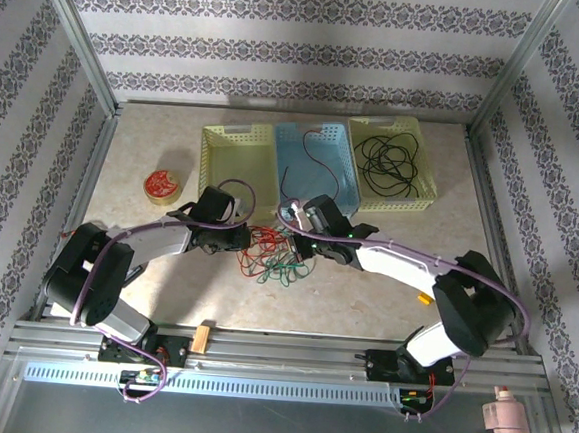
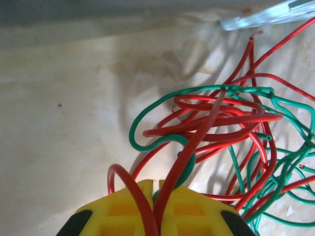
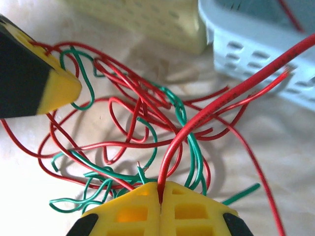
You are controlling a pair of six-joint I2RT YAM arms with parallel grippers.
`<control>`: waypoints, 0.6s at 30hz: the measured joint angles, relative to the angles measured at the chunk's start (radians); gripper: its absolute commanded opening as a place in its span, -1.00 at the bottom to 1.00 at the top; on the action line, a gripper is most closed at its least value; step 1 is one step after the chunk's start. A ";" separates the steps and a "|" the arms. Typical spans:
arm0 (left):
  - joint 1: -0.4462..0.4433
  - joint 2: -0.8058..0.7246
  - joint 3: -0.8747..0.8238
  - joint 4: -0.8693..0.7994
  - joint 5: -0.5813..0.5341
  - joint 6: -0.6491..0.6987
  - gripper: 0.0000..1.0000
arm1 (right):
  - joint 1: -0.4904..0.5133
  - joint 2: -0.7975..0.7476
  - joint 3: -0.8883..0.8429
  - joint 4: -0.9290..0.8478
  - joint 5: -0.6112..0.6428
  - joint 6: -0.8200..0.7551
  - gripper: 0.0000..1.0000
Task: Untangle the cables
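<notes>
Patterned wallpaper encloses a marbled beige bench on three sides. The cables lie as one loose knot of red and green strands at the middle of the bench, slightly toward its near edge. The knot is wider from left to right than it is deep.

The knot sits directly between the two arms. The left end effector touches its left side and the right end effector touches its right side, so both are equally close to it.

In the left wrist view, the left end effector is pressed nearly together on a red strand that runs forward into the knot, with a green loop just beyond it. In the right wrist view, the right end effector is pressed fully together on a red strand that rises toward the blue basket. Whether both arms hold the same strand cannot be told.

Red and green strands cross many times between the two grips. Drawing the arms apart along the left-right axis would likely tighten those crossings unless one strand is lifted clear.

Three baskets stand along the far edge: a yellow basket, the blue basket and a pale green basket holding black cables. A tape roll rests near the left edge.
</notes>
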 measured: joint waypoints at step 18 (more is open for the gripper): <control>0.000 0.010 0.000 -0.004 0.000 0.008 -1.00 | -0.051 0.061 0.026 0.028 -0.058 0.056 -0.37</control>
